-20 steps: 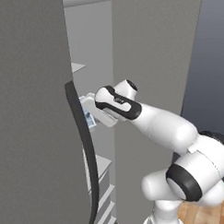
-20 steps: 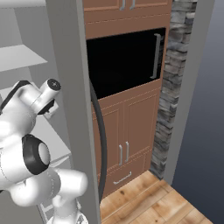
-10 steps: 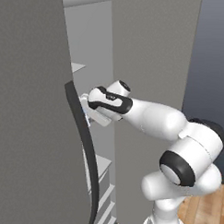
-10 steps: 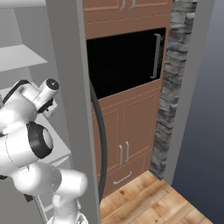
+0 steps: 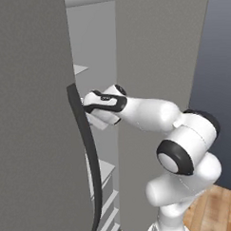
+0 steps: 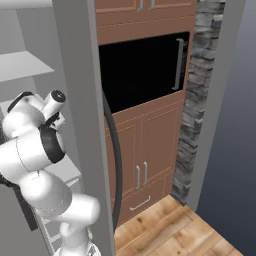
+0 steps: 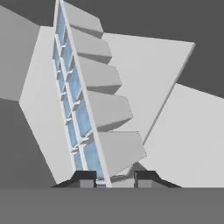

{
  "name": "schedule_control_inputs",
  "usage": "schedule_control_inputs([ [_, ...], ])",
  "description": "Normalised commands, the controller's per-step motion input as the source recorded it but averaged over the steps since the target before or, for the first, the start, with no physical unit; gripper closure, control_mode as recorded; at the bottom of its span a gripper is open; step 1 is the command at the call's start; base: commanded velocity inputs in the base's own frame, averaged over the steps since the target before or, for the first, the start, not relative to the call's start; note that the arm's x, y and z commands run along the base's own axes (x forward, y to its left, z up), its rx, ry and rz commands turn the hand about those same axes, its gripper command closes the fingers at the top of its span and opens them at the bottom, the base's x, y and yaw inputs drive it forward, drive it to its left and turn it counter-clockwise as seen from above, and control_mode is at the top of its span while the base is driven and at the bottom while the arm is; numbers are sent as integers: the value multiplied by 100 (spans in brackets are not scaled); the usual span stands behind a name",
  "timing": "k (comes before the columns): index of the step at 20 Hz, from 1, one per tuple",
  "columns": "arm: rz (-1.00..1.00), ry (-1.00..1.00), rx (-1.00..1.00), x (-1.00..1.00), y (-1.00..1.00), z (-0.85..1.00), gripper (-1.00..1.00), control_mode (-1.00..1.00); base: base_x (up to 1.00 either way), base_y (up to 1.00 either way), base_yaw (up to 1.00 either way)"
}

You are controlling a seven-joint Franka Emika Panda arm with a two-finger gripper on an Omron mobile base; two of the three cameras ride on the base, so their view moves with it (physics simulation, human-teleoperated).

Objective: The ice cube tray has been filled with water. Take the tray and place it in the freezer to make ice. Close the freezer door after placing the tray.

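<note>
The two-finger dark-tipped gripper point(image 7: 114, 178) is closed narrowly on the near edge of the small white rectangular ice cube tray point(image 7: 76, 105), whose light-blue square cells run away from the fingers in two rows. The white arm reaches into the gap between the tall flat grey freezer door point(image 5: 32, 121), with its long curved black vertical handle point(image 5: 88, 152), and the second grey door to the right. Pale grey shelves of the tall grey freezer point(image 5: 93, 47) lie beyond the tray.
</note>
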Motion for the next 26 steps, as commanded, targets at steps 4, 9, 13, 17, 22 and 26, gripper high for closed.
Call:
schedule_control_inputs([
  [4,0,0,-7,59,44,-41,100,-100,0,0,0],
  [9,-1,0,-5,68,36,-35,100,-100,0,0,0],
  [13,0,0,-6,34,43,-37,100,-100,0,0,0],
  [17,-1,0,-6,-1,28,-36,100,-100,0,0,0],
  [22,-13,0,-4,-31,-5,-3,-100,-100,0,0,0],
  [26,-25,0,-2,-46,-32,0,-100,-100,0,0,0],
])
